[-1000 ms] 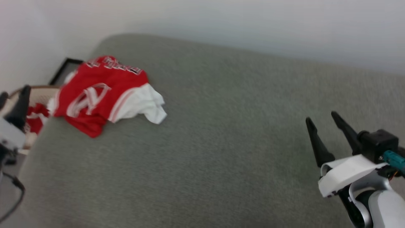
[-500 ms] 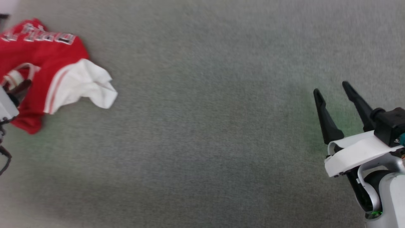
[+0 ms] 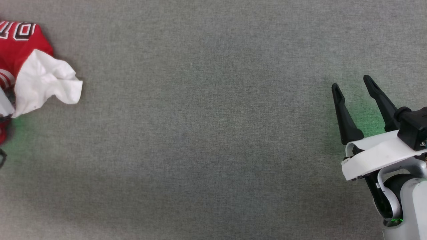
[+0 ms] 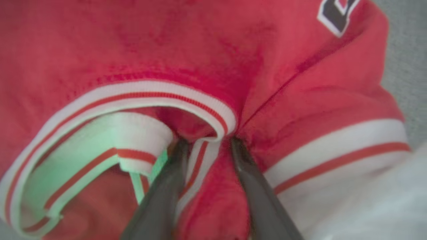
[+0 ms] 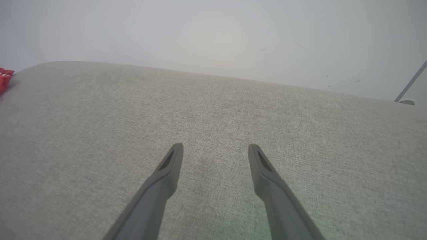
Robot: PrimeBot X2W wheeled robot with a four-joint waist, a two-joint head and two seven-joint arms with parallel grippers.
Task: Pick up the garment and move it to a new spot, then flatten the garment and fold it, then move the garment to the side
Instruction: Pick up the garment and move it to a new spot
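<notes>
1 shirt (image 3: 31, 71), crumpled, lies at the far-left edge of the head view on the grey fabric surface (image 3: 206, 133), partly cut off by the frame. It's too bunched to give a clear long axis. Its white sleeve (image 3: 46, 78) sticks out to the right, and the black, white-edged lettering (image 3: 20, 30) sits at its far end. In the left wrist view the collar (image 4: 110, 100) opens to the left and the striped sleeve seam runs off right.

Left claw (image 4: 206, 145): 2 fingers spread, tips dug into the cloth either side of a fold by the collar trim. Can't tell if it grips.

Right claw (image 3: 351, 82): 2 fingers spread wide over bare fabric at near right, well apart from the shirt.

Vs 0.5 s ago: head cam has swung, so the shirt shows further left w/ less of it in frame, and the sleeve looks more bunched over the red. 1 s ago that view took in the wall & the surface's far edge. Right claw is spread same as before.
</notes>
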